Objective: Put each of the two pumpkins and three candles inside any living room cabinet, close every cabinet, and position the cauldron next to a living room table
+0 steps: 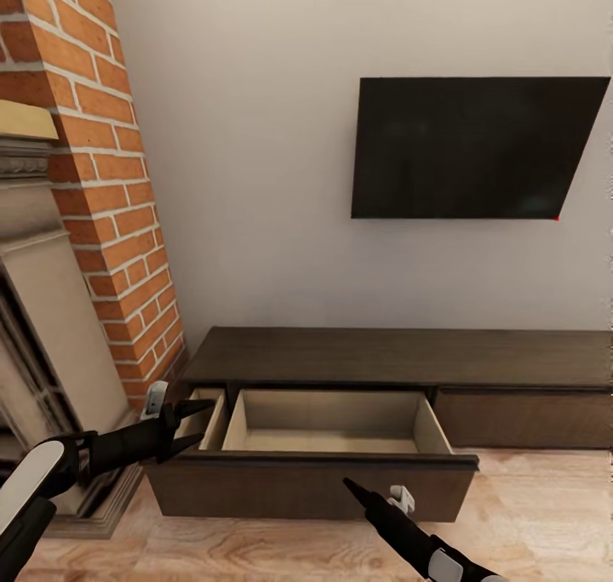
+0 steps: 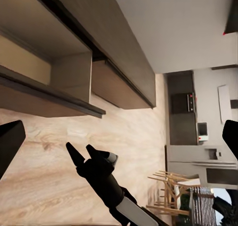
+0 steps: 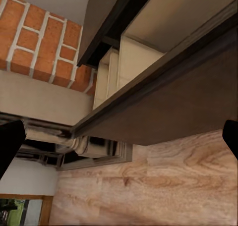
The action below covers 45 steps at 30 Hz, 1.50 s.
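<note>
The long dark-brown cabinet (image 1: 400, 356) stands against the wall with its left drawer (image 1: 332, 420) pulled out. The drawer's pale beige inside holds nothing. My left gripper (image 1: 194, 427) hovers open in front of the drawer. My right gripper (image 1: 351, 485) is open in front of the drawer's dark front panel (image 1: 315, 484), low above the floor; it also appears in the left wrist view (image 2: 81, 150). In the right wrist view the drawer front (image 3: 173, 102) is close. Pumpkins, candles, cauldron and table are out of view.
A stone-coloured fireplace surround (image 1: 51, 335) and a brick chimney (image 1: 111, 182) stand close on the left. A black TV (image 1: 477, 148) hangs on the wall above the cabinet. The cabinet's right drawer (image 1: 519, 416) is closed. Wooden floor (image 1: 528, 522) lies in front.
</note>
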Motion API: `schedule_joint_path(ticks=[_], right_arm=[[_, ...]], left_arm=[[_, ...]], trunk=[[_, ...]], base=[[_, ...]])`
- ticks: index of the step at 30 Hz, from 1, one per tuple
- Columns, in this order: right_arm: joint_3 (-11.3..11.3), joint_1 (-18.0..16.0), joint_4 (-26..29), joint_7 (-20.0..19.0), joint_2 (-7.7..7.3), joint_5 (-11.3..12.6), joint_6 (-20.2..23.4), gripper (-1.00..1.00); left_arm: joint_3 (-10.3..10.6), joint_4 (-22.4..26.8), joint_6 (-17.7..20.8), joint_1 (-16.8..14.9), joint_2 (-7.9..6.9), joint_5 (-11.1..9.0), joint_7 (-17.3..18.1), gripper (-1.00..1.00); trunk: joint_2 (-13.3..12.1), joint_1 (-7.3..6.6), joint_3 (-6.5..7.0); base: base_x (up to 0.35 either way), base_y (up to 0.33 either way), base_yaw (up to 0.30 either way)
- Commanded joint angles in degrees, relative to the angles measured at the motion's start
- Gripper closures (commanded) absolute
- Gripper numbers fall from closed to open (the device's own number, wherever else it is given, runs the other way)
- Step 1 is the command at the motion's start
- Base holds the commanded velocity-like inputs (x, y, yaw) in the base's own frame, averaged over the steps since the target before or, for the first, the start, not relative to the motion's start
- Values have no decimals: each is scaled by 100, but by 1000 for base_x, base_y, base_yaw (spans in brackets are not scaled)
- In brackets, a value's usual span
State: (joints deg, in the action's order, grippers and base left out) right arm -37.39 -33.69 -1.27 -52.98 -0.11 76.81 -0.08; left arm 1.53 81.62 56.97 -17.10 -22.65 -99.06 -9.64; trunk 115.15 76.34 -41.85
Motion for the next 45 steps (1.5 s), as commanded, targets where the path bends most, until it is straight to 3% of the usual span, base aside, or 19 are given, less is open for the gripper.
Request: schedule_joint_path(ticks=[1, 18, 45], right_arm=[[-49, -6, -14, -28, 2, 45, -1, -100], [-51, -6, -14, -18, 2, 45, -186, -100], [-49, -6, -14, 80, 4, 44, -204, -100]], left_arm=[[5, 3, 6, -4, -3, -59, -56, -100], [5, 3, 5, -4, -3, -55, -56, -100], [5, 3, 7, -4, -3, -61, -56, -100]], trunk=[[-38, -26, 13], [-720, -400, 318], [-1803, -993, 813]], base=[[-282, 0, 0], [-62, 1, 0], [-305, 77, 17]])
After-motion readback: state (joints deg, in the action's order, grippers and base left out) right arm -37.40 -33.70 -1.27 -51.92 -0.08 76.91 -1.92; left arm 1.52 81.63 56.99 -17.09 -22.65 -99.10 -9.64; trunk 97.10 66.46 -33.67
